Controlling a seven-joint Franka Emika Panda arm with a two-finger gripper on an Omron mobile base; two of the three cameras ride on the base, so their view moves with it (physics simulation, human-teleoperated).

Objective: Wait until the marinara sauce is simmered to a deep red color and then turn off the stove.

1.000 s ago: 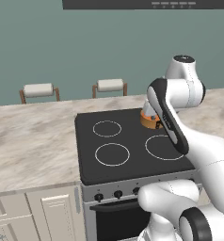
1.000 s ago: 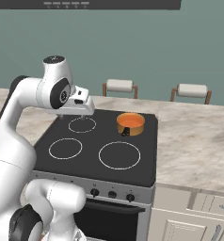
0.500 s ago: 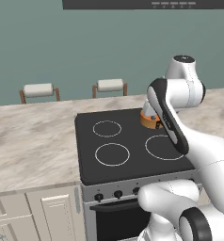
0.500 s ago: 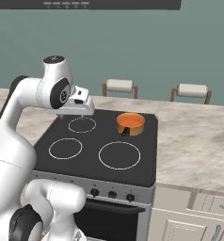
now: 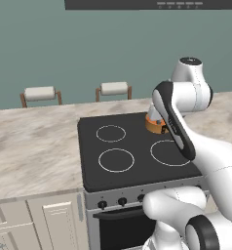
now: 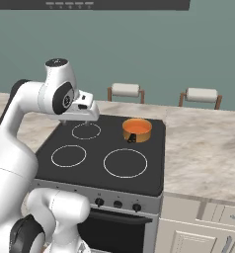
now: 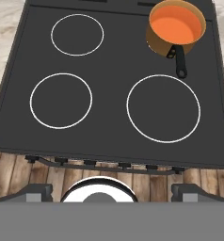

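In the hand view the stove [image 7: 109, 99] spreads below, its knobs [image 7: 104, 164] foreshortened and hard to read. The claw [image 7: 111, 190] shows two tips set wide apart, gripping nothing. Far right at the back, the marinara sauce [image 7: 175, 26] sits orange-red in its copper pot [image 7: 156, 42]; in the left base view the arm half hides that pot.

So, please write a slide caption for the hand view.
Overhead view: copper pot of orange-red marinara sauce on the stove.

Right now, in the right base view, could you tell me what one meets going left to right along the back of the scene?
Gripper → marinara sauce in its pot on the stove → marble counter.
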